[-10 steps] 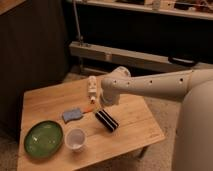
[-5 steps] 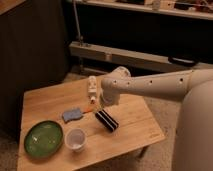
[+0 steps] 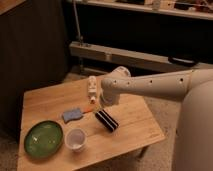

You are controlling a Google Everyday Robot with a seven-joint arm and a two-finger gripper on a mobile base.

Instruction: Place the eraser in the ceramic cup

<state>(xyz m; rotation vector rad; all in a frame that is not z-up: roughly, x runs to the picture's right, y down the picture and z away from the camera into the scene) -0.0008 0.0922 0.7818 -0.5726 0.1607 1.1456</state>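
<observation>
The eraser (image 3: 106, 120), a small black block with pale stripes, lies on the wooden table (image 3: 135, 127) right of centre. The ceramic cup (image 3: 75, 139), small, white and upright, stands near the table's front edge, to the left of the eraser and a little nearer. My gripper (image 3: 93, 101) hangs at the end of the white arm (image 3: 150, 85), above the table just behind and left of the eraser, apart from it. It holds nothing that I can see.
A round green plate (image 3: 43, 139) sits at the front left. A flat blue pad (image 3: 72, 114) lies between the plate and the gripper. A metal rail (image 3: 125, 57) and dark cabinets stand behind the table.
</observation>
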